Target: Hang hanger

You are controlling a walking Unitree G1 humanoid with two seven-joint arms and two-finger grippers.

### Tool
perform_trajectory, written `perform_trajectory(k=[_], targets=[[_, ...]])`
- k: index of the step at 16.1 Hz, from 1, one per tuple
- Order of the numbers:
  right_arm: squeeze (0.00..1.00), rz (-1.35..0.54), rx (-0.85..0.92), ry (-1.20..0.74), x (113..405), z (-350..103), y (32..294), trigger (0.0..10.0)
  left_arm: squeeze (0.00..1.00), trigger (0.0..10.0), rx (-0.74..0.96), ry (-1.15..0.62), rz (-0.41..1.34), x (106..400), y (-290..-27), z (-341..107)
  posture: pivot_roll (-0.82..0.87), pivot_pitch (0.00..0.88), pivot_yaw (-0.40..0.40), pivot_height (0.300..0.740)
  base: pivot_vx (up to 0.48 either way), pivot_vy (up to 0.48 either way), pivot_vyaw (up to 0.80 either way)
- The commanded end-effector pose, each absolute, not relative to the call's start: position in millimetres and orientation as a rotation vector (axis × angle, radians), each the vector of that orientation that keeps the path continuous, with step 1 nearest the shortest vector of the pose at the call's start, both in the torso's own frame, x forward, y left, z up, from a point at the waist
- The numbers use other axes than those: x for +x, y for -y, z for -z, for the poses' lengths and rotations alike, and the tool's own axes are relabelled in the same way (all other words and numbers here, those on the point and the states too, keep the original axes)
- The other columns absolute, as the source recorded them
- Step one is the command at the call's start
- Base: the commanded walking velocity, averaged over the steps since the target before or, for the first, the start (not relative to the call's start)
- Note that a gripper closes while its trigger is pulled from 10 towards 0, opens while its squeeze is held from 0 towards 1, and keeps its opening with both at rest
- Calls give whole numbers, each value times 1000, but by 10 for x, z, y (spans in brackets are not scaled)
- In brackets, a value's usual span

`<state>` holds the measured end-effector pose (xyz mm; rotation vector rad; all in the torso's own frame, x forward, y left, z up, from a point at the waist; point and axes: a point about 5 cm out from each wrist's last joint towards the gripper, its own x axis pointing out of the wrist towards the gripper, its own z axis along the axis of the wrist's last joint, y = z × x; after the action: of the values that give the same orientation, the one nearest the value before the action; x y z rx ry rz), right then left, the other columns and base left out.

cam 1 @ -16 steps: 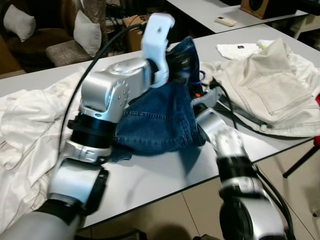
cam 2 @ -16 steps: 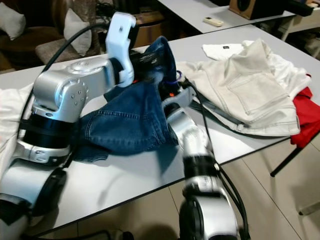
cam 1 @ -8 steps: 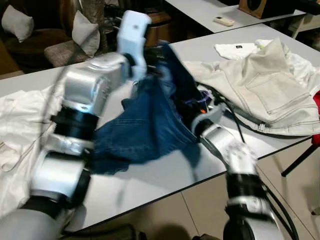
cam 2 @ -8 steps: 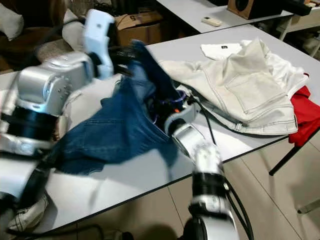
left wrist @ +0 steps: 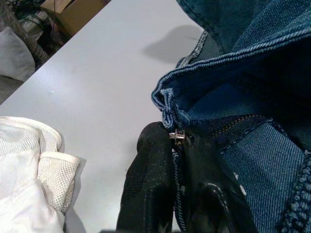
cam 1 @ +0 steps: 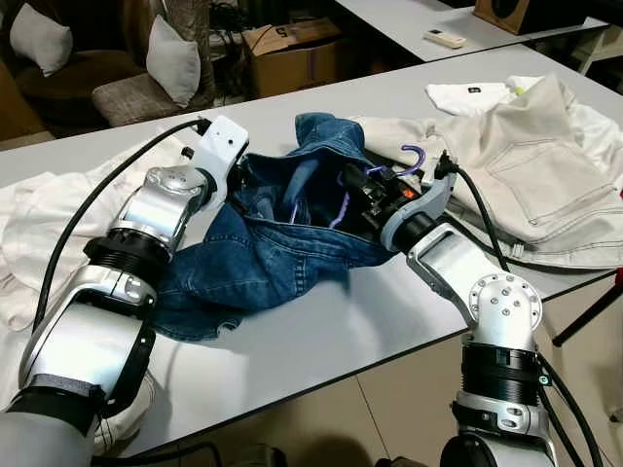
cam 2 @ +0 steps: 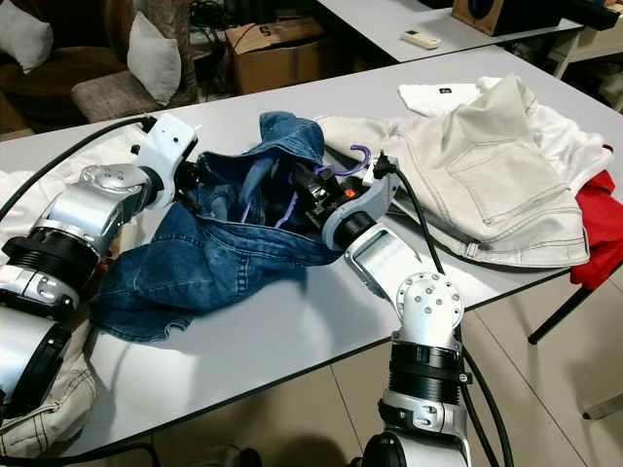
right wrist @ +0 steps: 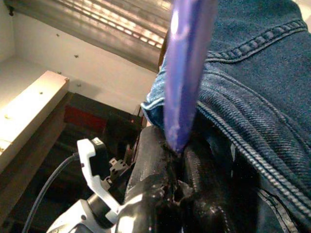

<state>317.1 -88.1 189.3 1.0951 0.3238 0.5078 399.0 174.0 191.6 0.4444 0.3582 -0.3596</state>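
We read no brand, label or writing on any item.

Blue denim garment: heaped on the grey table, its waist opening held apart between the two grippers.

Left gripper: clenched on the denim hem, fingers pressed together beside a metal rivet.

Right gripper: inside the denim opening, clenched on the purple hanger, whose hook rises just above the cloth.

Cream garment: on the table at the robot's right, near the denim.

White cloth: at the table's left edge.

Cardboard box: beyond the table; we cannot tell its contents.

Remote control: on the far table.
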Motion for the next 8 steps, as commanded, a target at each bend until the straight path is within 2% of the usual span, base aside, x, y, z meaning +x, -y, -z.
perform_trajectory(k=[1, 8], targets=[[0, -538, 1105, -320, 3145, -1936, 862, 10000, 0, 0, 468, -327, 342, 4015, -1758, -2027, -151, 0, 89, 740, 0, 0, 0], [0, -538, 1105, -320, 3145, -1936, 862, 10000, 0, 0, 468, -327, 342, 4015, -1758, -2027, -151, 0, 89, 740, 0, 0, 0]])
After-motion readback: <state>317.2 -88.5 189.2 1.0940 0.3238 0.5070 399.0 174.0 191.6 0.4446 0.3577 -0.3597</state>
